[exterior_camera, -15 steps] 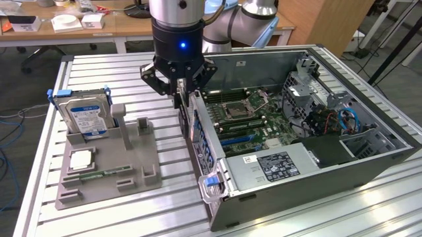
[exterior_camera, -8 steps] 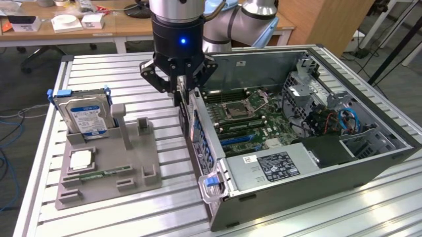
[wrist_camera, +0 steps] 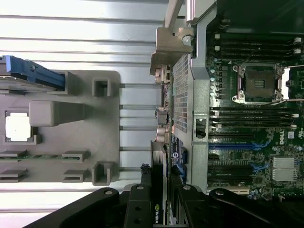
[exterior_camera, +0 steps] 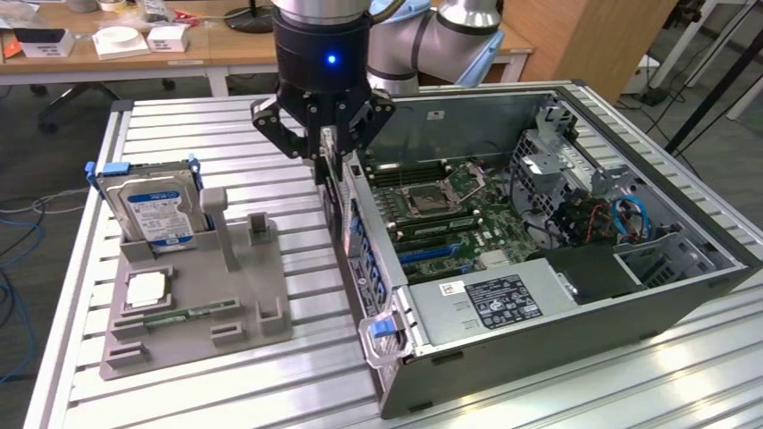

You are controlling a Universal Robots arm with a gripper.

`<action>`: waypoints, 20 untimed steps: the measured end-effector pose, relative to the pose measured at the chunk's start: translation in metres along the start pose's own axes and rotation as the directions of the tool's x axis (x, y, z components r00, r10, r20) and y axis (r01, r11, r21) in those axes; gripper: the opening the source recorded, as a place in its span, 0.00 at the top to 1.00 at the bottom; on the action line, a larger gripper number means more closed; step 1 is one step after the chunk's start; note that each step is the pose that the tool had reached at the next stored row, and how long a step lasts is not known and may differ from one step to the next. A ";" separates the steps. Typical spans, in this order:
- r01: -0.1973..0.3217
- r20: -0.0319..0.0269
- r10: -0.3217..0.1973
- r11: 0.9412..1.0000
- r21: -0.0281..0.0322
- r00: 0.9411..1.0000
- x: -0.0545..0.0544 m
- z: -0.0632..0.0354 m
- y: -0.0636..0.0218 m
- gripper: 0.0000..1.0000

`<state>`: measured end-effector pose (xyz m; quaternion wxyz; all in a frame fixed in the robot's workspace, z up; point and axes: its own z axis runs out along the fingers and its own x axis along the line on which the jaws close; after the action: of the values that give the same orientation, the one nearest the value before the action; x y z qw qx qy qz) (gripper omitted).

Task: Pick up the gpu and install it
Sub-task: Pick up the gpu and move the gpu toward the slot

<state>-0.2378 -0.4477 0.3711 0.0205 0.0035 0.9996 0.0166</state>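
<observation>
Ribbed tabletop (exterior_camera: 214, 121): bright, smooth aluminium. Holder (exterior_camera: 238, 295): matt grey plastic. Computer case (exterior_camera: 573, 313): dull grey sheet metal. Gpu (wrist_camera: 158, 190): glossy black face. Fingers (wrist_camera: 137, 204): matt black.

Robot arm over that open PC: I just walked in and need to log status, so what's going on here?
The arm's gripper is shut on the gpu, holding it on edge just outside the rear wall of the open computer case. The card is not seated on the motherboard yet. Beside the case, a grey holder carries an upright hard drive and a memory stick.
</observation>
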 end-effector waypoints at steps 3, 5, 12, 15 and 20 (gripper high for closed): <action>0.000 0.000 0.000 1.000 0.000 1.000 0.000 -0.0042 0.0001 0.74; 0.000 -0.001 0.000 1.000 0.000 1.000 -0.001 -0.0066 0.0002 0.74; 0.000 -0.002 0.000 1.000 0.000 1.000 -0.001 -0.0166 0.0006 0.74; 0.000 -0.002 0.000 1.000 0.000 1.000 -0.002 -0.0207 0.0007 0.74; 0.000 -0.003 0.000 1.000 0.000 1.000 -0.002 -0.0270 0.0009 0.74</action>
<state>-0.2371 -0.4477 0.3982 0.0190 0.0035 0.9997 0.0166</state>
